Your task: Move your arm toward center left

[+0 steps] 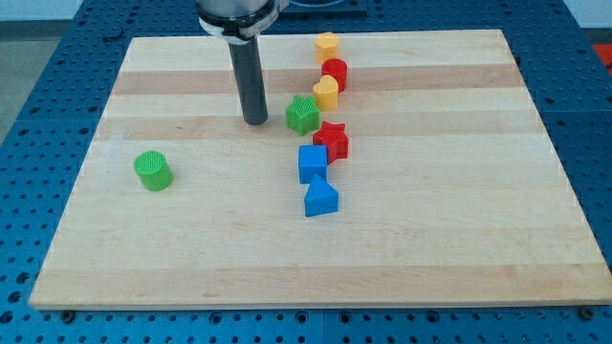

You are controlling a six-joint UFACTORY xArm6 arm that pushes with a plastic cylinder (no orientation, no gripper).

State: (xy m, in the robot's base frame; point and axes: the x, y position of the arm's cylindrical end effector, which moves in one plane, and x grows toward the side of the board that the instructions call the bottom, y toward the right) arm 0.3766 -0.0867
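The bench [191, 239] lies mostly bare at frame left. The rod, a jawless end effector holding nothing, has its tip [254, 121] upper centre, just left of the green star [302, 115]. It should slide left and slightly downward, stopping above the green cylinder [153, 170].

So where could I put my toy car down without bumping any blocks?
The view's right half of the board is bare, and so is the bottom strip below the blue triangle. The left holds only the green cylinder. It's crowded mid-board, where my tip sits beside the green star.
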